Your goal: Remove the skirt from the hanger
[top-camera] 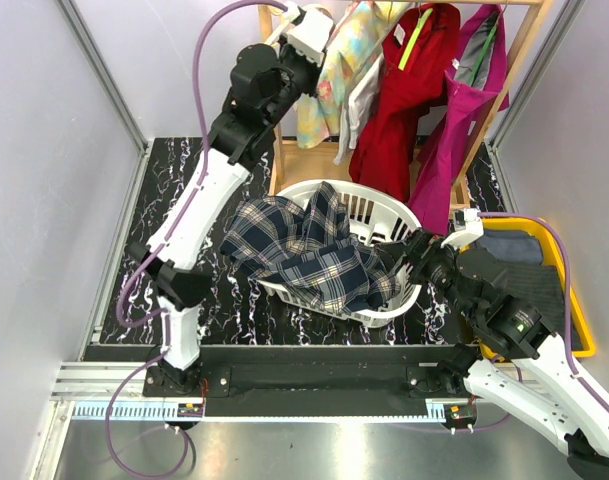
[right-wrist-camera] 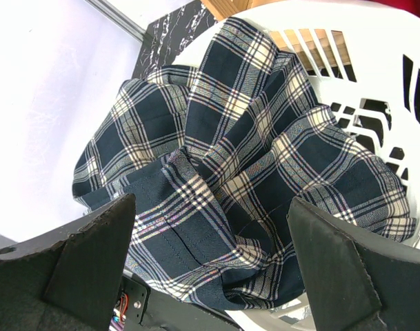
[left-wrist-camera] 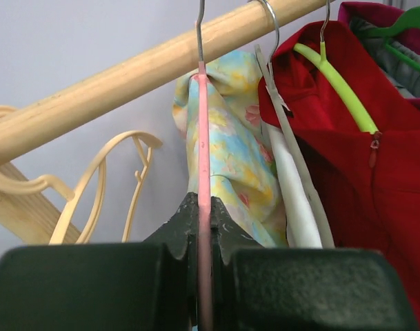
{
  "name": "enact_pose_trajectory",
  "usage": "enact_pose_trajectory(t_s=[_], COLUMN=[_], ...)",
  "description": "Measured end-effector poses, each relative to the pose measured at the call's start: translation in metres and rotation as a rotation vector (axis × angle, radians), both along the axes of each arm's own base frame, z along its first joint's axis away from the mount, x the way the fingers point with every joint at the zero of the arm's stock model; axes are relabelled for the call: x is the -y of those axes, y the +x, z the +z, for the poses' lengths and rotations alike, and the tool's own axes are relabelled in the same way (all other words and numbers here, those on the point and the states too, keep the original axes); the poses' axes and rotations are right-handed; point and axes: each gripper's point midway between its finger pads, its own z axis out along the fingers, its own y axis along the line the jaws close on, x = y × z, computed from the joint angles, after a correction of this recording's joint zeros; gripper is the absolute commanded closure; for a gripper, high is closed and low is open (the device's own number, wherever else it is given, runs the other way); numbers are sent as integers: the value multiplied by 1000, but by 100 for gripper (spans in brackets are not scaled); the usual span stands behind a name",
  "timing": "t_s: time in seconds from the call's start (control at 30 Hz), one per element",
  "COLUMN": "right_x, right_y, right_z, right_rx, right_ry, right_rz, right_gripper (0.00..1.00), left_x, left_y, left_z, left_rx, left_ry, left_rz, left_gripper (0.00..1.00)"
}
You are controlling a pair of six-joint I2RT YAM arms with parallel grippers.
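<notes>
Left wrist: L fingers [left-wrist-camera: 174, 231] pinched on pink hanger [left-wrist-camera: 204, 138] at rail [left-wrist-camera: 127, 76]; floral skirt [left-wrist-camera: 230, 152] hangs on it. R fingers [right-wrist-camera: 92, 255] wide over plaid cloth [right-wrist-camera: 251, 158] in basket [right-wrist-camera: 375, 69]. Risk: hook snags rail, drags red coat [left-wrist-camera: 361, 179] off too.

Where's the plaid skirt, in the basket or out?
In: the plaid skirt lies crumpled inside the white basket, spilling over its rim.

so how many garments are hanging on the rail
4 on the rail, left to right: a floral one on the pink hanger, a white one, a red one, a magenta one. Another could hide behind them.
</notes>
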Motion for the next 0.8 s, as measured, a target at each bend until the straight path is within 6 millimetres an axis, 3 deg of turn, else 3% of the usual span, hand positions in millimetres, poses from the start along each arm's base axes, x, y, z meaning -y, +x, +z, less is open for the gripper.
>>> enact_pose_trajectory(t_s=[0.2,0.33,0.53,0.8], right_x=[0,0,-6,-44], right_y=[0,0,7,20], right_z=[-1,-1,10,45], right_rx=[-3,-3,6,70], right_ry=[-3,-8,-17,78], right_rz=[0,1,9,110], right_gripper=[1,0,0,0], left_x=[-19,-43,-87,-139], left_y=[-31,-64,-129,-219], left_z=[-1,-5,-6,29], left_rx=[-49,-74,-91,-59], left_ry=[-12,2,15,-53], left_rz=[-11,-9,-21,-66], left_gripper=[100,100,100,100])
